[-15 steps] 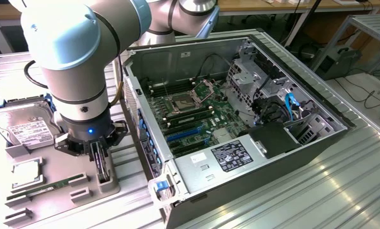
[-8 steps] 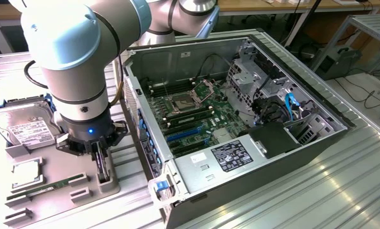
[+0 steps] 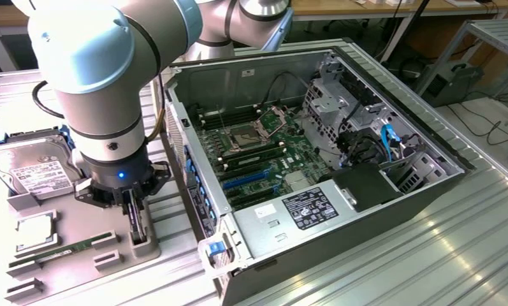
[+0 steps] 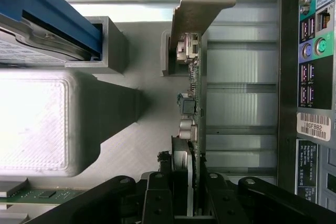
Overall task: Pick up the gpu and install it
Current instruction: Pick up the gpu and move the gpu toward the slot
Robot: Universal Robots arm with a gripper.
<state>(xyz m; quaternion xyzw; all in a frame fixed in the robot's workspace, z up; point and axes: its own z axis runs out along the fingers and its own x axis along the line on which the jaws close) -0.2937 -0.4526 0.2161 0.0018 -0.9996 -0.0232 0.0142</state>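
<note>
Gripper (image 4: 184, 187) straddles the gpu (image 4: 193, 103) and pinches its upper edge at the fan end. The card stands on edge in a gray holder (image 3: 139, 245), likely so both faces are free to grab. Its metal bracket (image 4: 199, 3) sits at the end away from the grip. The holder is on a tray (image 3: 67, 213) at the exterior view's left, just beside the open case (image 3: 339, 210). The card looks seated in its holder, not yet lifted. Blue slots (image 3: 245, 182) in the case are bare. Drive (image 3: 32, 169) and RAM (image 3: 62, 250) lie farther left on the tray.
</note>
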